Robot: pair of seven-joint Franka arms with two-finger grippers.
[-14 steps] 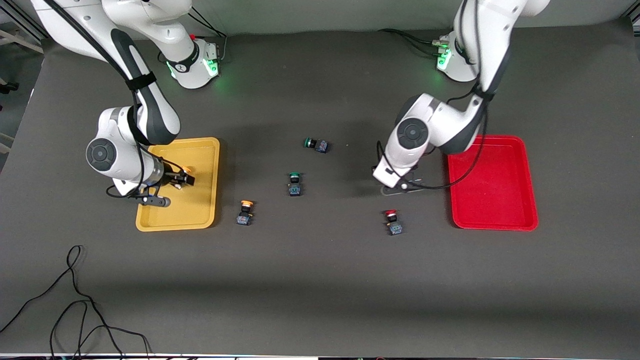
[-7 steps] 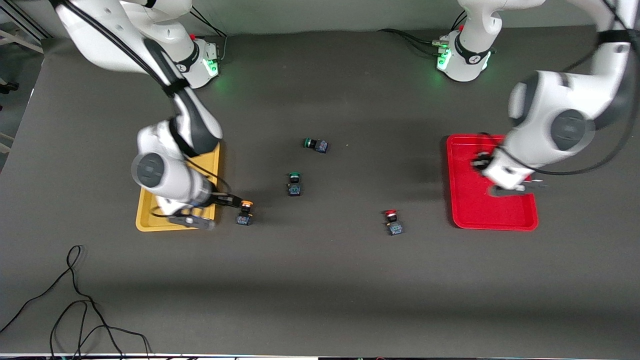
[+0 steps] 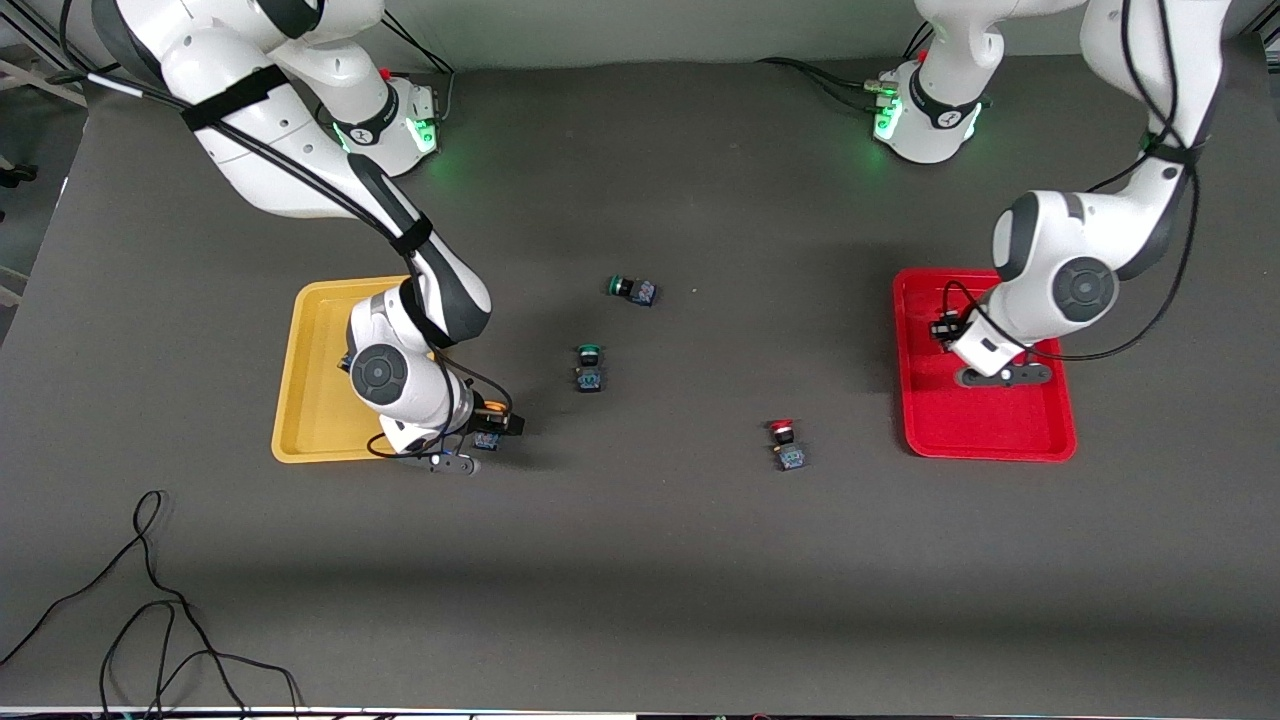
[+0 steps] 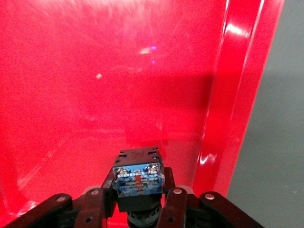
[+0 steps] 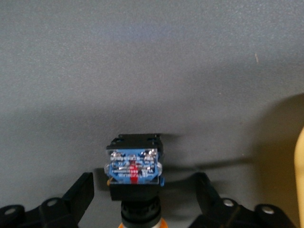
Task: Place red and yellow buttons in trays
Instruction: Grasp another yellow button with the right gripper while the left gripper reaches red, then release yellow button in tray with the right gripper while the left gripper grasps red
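My right gripper is low at the table beside the yellow tray, open, with a finger on each side of a yellow-capped button. The right wrist view shows gaps between the fingers and this button. My left gripper is over the red tray, shut on a blue-black button whose cap is hidden. A red-capped button lies on the table between the trays. The other yellow button is in the yellow tray, mostly hidden by my right arm.
Two green-capped buttons lie mid-table, farther from the front camera than the red one. A black cable loops on the table near the front camera at the right arm's end.
My right gripper moved from over the yellow tray to the yellow button on the table. My left gripper carried its button from the table to over the red tray.
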